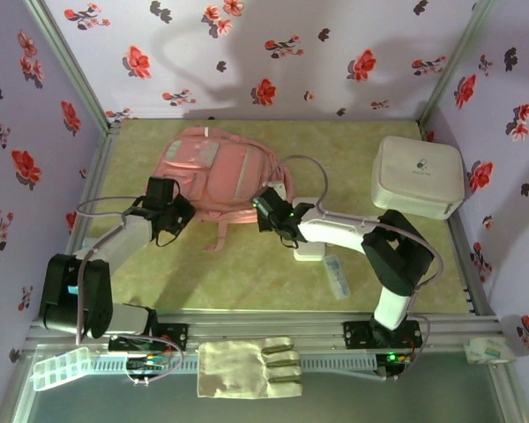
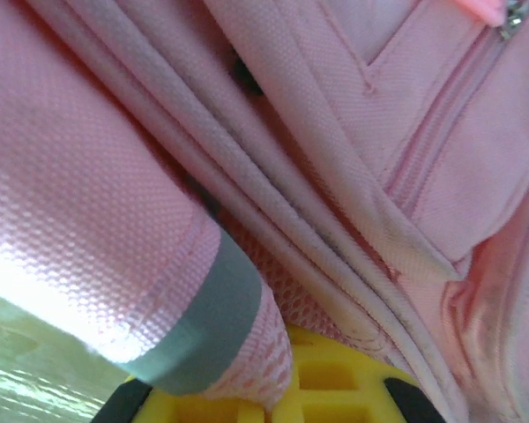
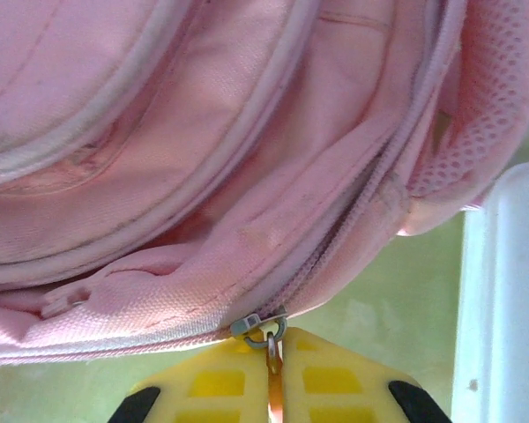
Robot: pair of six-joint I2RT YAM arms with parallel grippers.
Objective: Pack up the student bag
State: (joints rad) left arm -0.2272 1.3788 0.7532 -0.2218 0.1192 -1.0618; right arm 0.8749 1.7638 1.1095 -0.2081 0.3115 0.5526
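Observation:
The student bag [image 1: 216, 167] is a pink fabric backpack lying flat at the back middle of the table. My left gripper [image 1: 171, 220] is at its lower left edge. In the left wrist view the yellow fingers [image 2: 335, 388] are shut on a fold of the bag's pink fabric with a grey band [image 2: 207, 322]. My right gripper [image 1: 267, 214] is at the bag's lower right corner. There its yellow fingers [image 3: 203, 388] are pressed together on the orange zipper pull [image 3: 274, 388], just below the metal slider [image 3: 258, 325] of a partly open zipper on the student bag [image 3: 203, 132].
A white rounded hard box [image 1: 417, 176] stands at the back right. A flat white object [image 1: 309, 251] [image 3: 507, 291] and a small clear item [image 1: 336, 278] lie under the right arm. A cloth glove [image 1: 247, 367], a clear plastic case [image 1: 60, 367] and a small packet [image 1: 485, 350] rest on the near rail.

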